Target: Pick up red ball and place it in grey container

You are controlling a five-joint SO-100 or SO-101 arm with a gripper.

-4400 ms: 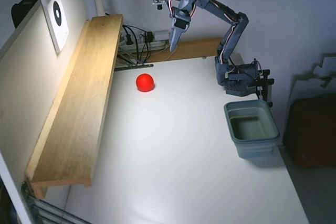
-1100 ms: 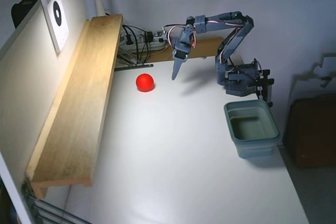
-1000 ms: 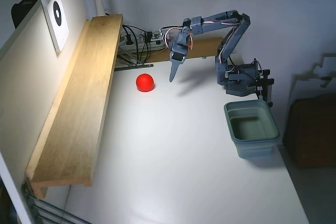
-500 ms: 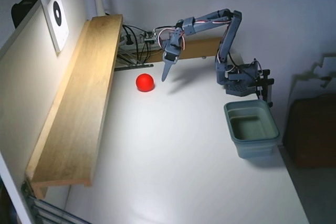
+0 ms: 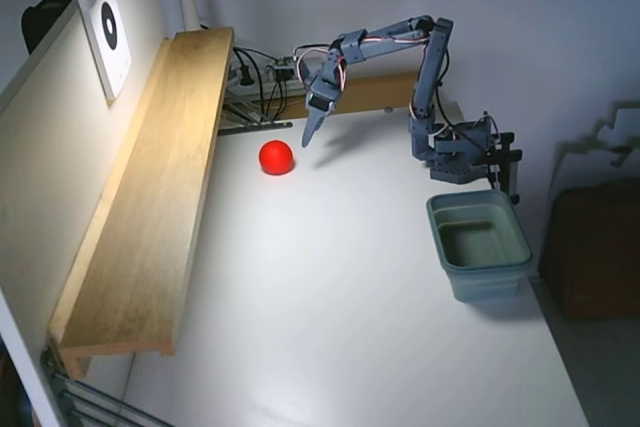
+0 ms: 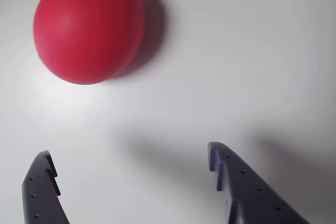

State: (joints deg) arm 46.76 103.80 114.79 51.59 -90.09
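A grey-blue robot arm reaches over a white table toward a small, smooth, bright red ball (image 5: 276,157), with its two-finger gripper (image 5: 308,139) spread apart and holding nothing.

In the fixed view the ball rests on the white tabletop (image 5: 330,327) near the far edge, just beside the gripper tip, which points down a little to the ball's right without touching it. A rectangular grey-green plastic tub (image 5: 480,244) with rounded corners and a thick rim stands well apart at the table's right side, in front of the arm's base. A long pale wooden shelf (image 5: 150,197) runs along the left wall. In the wrist view the ball (image 6: 88,26) fills the upper left, while the gripper (image 6: 128,162) shows its two dark fingertips (image 6: 43,174) at the bottom edge, with bare table between them.
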